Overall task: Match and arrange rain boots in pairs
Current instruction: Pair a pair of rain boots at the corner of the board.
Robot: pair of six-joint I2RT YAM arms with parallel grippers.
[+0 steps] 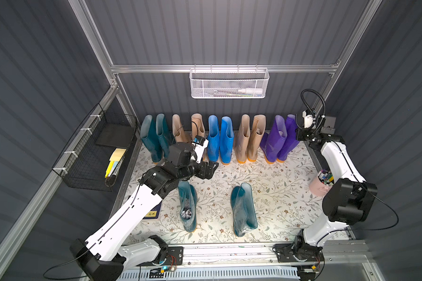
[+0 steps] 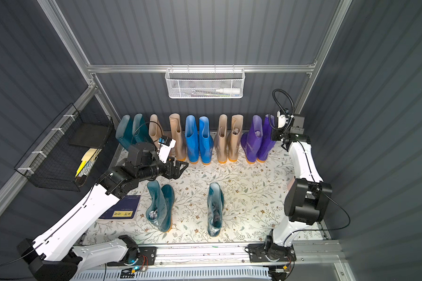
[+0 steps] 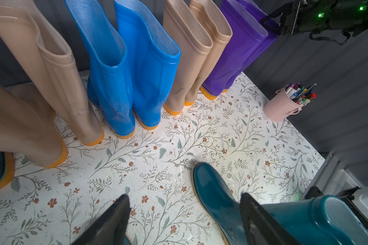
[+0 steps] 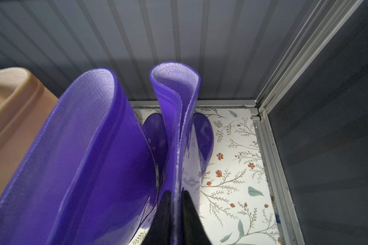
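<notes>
Ten rain boots line the back wall in both top views: dark teal [image 1: 154, 138], beige [image 1: 197, 124], bright blue [image 1: 219, 141], beige [image 1: 250, 138] and purple [image 1: 274, 138] pairs. Two more dark teal boots [image 1: 188, 206] [image 1: 244, 209] stand apart near the front. My right gripper [image 4: 176, 195] is shut on the shaft wall of the rightmost purple boot [image 4: 176, 95], whose top is squeezed narrow. It stands beside the other purple boot [image 4: 89, 148]. My left gripper [image 3: 185, 196] hangs open and empty over the mat, next to a front teal boot [image 3: 217, 191].
A pink cup of markers [image 1: 323, 182] stands at the right edge by my right arm. A dark blue booklet [image 1: 152, 213] lies on the floral mat [image 1: 278, 194] under my left arm. A white mesh basket [image 1: 229, 84] hangs on the back wall and a black wire basket [image 1: 102, 150] on the left wall.
</notes>
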